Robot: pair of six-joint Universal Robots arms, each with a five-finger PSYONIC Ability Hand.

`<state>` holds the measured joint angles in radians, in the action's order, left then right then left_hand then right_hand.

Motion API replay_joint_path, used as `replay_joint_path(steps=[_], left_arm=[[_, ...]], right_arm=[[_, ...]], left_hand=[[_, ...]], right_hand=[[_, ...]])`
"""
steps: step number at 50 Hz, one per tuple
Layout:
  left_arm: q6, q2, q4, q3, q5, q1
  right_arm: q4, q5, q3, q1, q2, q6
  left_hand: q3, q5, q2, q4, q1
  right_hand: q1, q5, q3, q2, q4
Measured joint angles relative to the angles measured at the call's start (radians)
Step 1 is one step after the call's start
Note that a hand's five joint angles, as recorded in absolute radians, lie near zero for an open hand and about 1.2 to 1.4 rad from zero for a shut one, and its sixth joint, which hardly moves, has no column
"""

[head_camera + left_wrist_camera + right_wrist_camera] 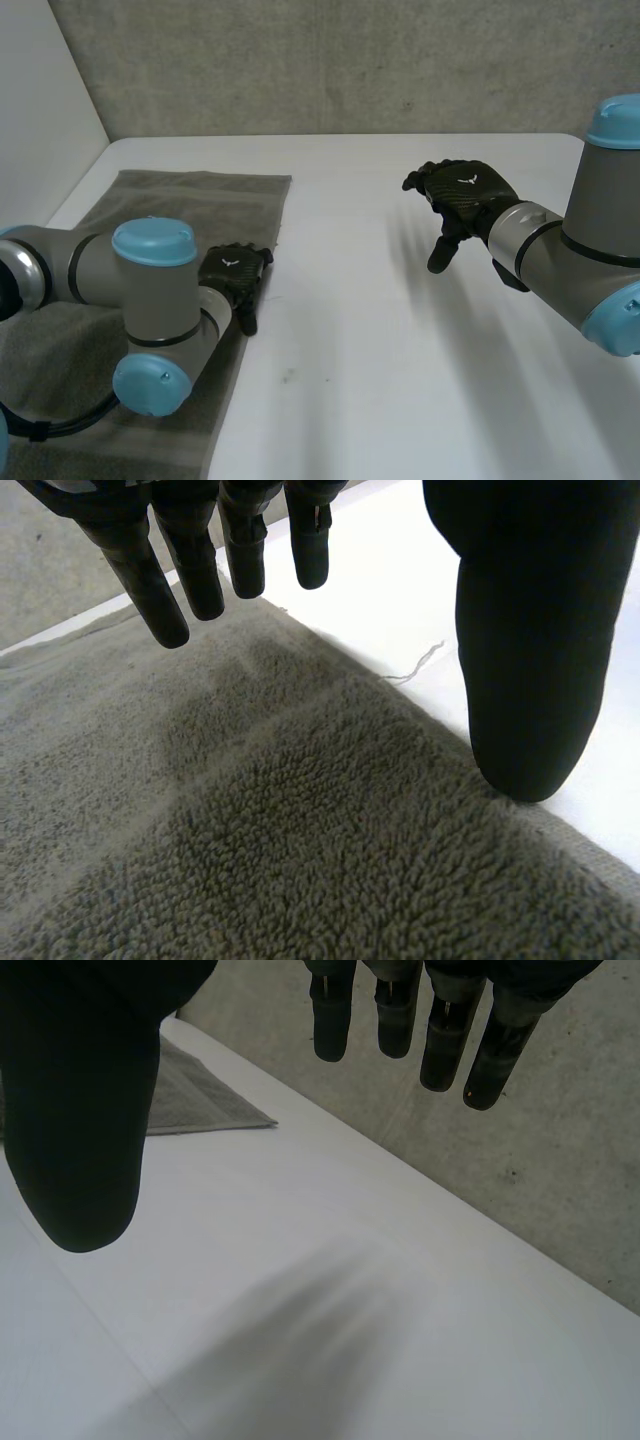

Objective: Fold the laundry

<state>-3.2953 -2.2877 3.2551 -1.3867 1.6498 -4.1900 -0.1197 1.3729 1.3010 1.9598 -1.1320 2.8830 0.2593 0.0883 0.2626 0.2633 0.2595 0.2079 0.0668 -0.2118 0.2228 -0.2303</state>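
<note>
Towel (200,215) partly behind left arm (150,290), left hand (235,278) straight-fingered at its edge

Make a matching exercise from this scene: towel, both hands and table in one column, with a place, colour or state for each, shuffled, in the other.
Things:
1. towel
2. left hand
3. right hand
4. table

Descriptions:
A. open, above bare tabletop
B. white
C. grey, spread out on the left arm's side
D. open, over the cloth's edge

Pairs: 1-C, 2-D, 3-A, 4-B
</note>
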Motion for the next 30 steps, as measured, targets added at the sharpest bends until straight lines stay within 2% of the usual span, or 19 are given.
replay_joint_path(steps=[17,30], left_arm=[[-0.025,-0.035,0.008,0.041,0.076,-0.01],[-0.032,-0.049,0.009,0.05,0.08,-0.014]], right_arm=[[0.0,-0.001,0.005,0.0,0.0,0.0],[-0.001,0.0,0.006,0.001,-0.002,-0.001]], left_hand=[[0.0,0.0,0.0,0.0,0.0],[0.045,0.014,0.042,0.042,0.046]], right_hand=[[0.0,0.0,0.0,0.0,0.0],[0.0,0.0,0.0,0.0,0.0]])
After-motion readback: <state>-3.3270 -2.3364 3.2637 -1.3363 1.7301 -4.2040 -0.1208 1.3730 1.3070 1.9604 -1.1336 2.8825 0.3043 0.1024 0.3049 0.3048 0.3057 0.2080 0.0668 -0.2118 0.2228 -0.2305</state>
